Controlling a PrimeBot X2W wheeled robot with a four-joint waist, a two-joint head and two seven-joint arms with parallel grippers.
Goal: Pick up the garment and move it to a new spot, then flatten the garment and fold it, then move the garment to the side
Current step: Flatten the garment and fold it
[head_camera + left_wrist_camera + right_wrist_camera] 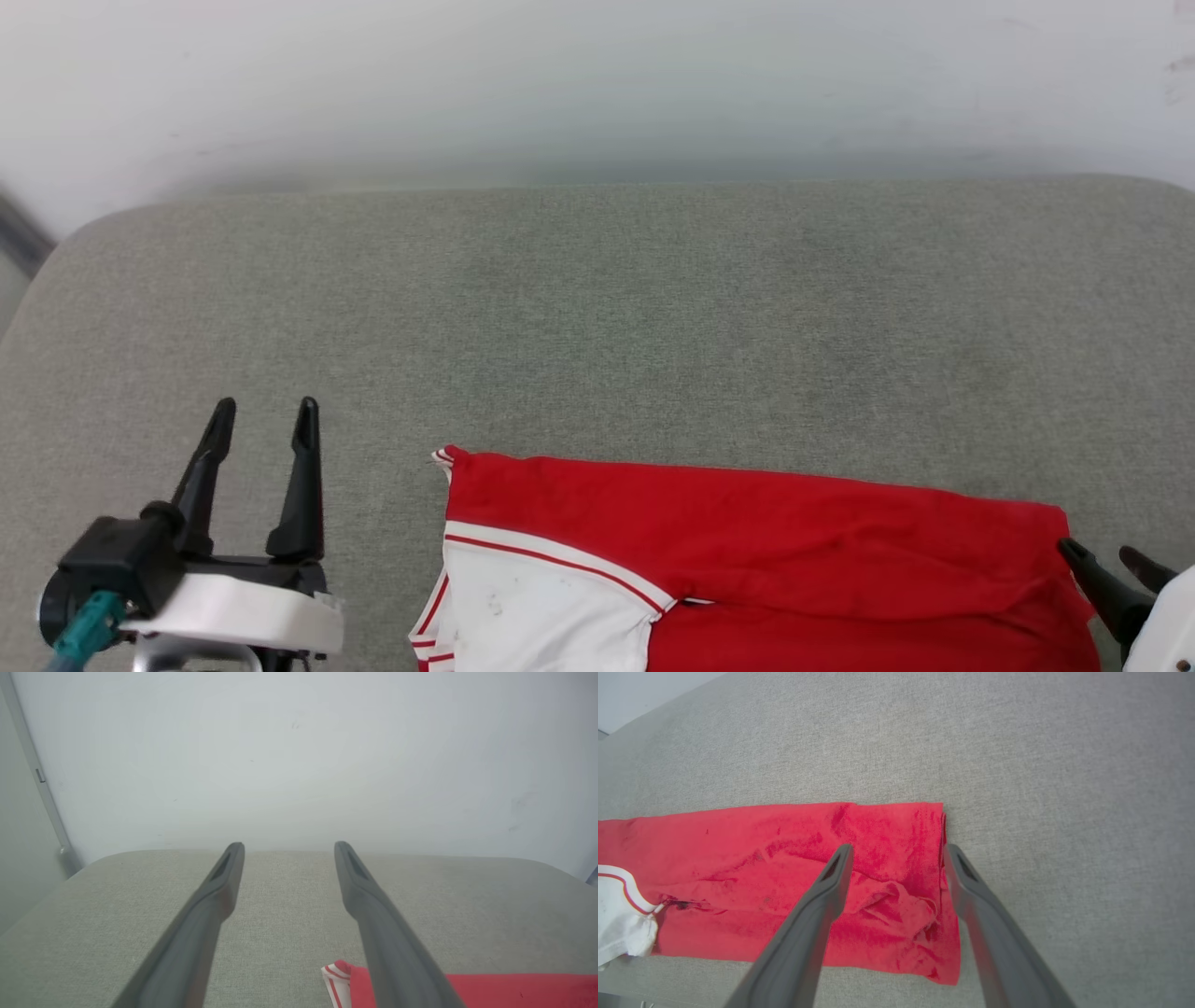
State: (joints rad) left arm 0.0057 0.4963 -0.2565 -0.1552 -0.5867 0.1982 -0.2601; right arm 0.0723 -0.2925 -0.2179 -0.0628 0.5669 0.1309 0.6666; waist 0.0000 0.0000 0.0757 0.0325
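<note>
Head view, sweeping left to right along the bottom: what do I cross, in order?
The left pincer, open → the garment, lying on the grey surface → the right pincer, open, at the garment's right edge.

Garment (794, 551) and right tool (1094, 549), seemingly half off-frame.

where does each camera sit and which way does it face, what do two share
Head view: on the robot's head, looking forward and down at the grey cushion and garment; left end effector lower left, right end effector lower right, both open.
Left wrist view: on the left wrist, facing along its open fingers across the cushion toward the wall; garment's corner at bottom.
Right wrist view: on the right wrist, looking down its fingers at the garment's red end.
Shared: all three show the garment and cushion.
</note>
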